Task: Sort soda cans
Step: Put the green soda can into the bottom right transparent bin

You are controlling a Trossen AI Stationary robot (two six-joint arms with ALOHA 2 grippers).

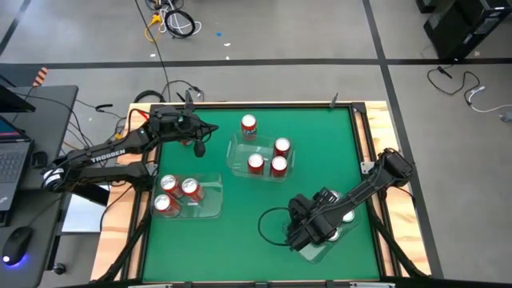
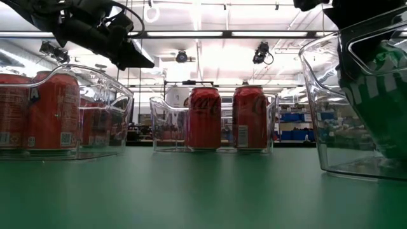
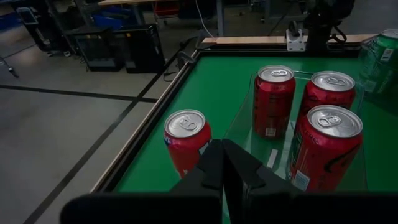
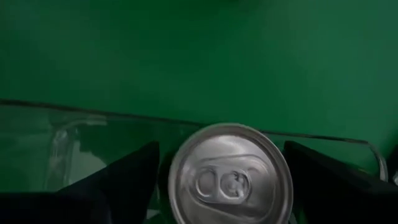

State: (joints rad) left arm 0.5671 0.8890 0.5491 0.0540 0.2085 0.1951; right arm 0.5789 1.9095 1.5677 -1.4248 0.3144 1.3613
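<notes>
My right gripper [image 4: 221, 145] stands open above the clear bin [image 1: 316, 254] at the table's near right. Its fingers flank a soda can [image 4: 230, 174] with a silver top that leans at a tilt in that bin. The can's green body [image 2: 376, 73] shows through the bin wall. My left gripper [image 3: 222, 163] is shut and holds nothing. It hangs above the table's far left, near a lone red can [image 1: 249, 124] that stands on the green table top. Three red cans [image 1: 272, 158] stand in the middle bin, and three more red cans [image 1: 173, 192] stand in the left bin.
The middle bin [image 1: 237, 158] and the left bin [image 1: 210, 204] are clear plastic and stand on the green mat. A raised wooden frame [image 1: 376, 136] runs around the table. Bare green mat [image 1: 240, 240] lies between the left and right bins at the near side.
</notes>
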